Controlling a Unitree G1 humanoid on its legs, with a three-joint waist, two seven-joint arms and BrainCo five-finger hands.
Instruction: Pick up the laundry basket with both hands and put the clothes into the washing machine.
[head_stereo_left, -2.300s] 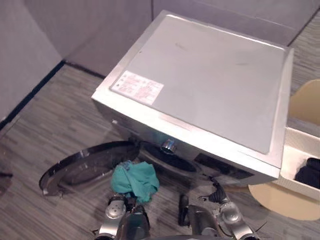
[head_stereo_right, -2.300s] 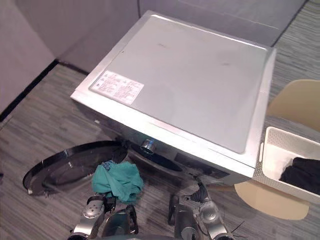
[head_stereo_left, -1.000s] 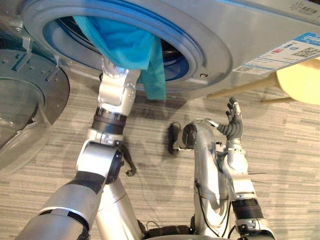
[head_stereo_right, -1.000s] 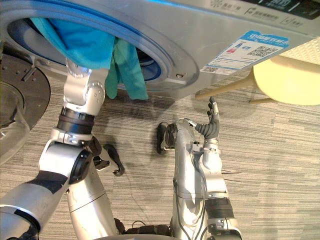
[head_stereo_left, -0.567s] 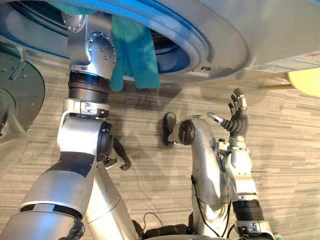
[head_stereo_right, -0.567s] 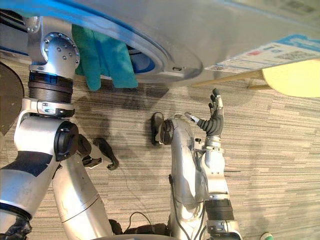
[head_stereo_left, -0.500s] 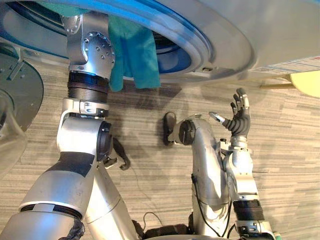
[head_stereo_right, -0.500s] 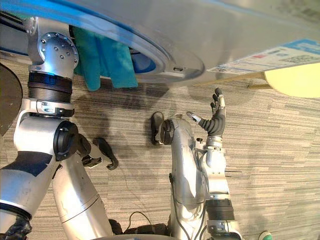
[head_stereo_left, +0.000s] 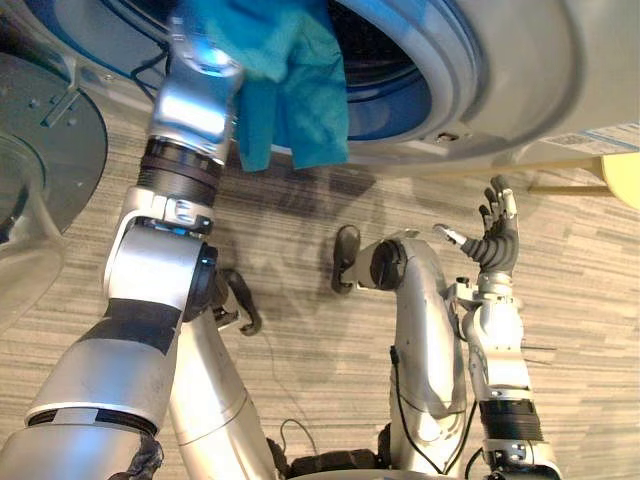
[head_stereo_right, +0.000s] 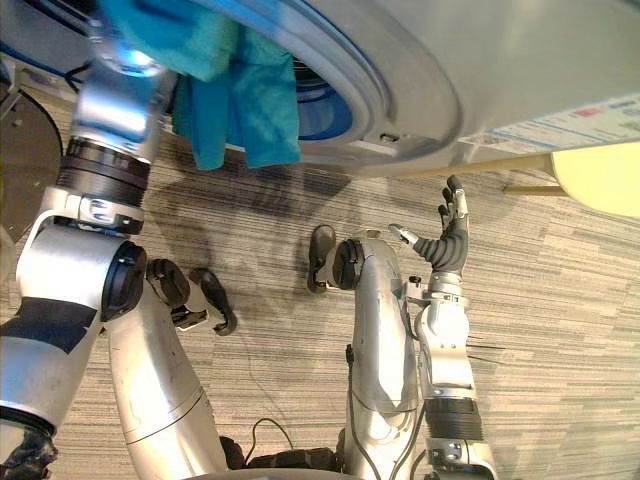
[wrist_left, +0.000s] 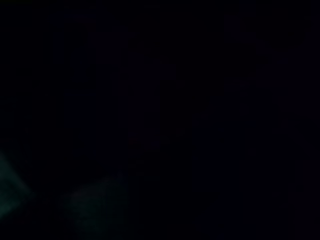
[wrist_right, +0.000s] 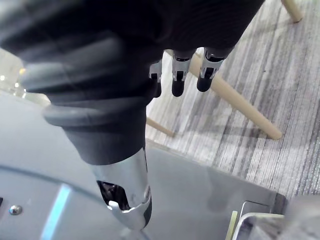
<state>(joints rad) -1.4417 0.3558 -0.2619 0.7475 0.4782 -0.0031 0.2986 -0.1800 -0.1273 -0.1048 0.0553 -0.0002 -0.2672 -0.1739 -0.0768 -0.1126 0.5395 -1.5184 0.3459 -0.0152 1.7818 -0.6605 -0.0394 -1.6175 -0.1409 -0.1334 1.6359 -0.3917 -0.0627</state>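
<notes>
Grey floor (head_stereo_left: 300, 330), cloth (head_stereo_left: 300, 90) at washer (head_stereo_left: 500, 70), right hand (head_stereo_left: 497, 245) fingers (wrist_right: 179, 85) spread, wrist view's chair legs (wrist_right: 240, 107)

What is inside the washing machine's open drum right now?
A teal cloth hangs out over the washing machine's rim, the left arm reaching in beside it. Deeper inside is dark, covered by cloth and arm.
</notes>
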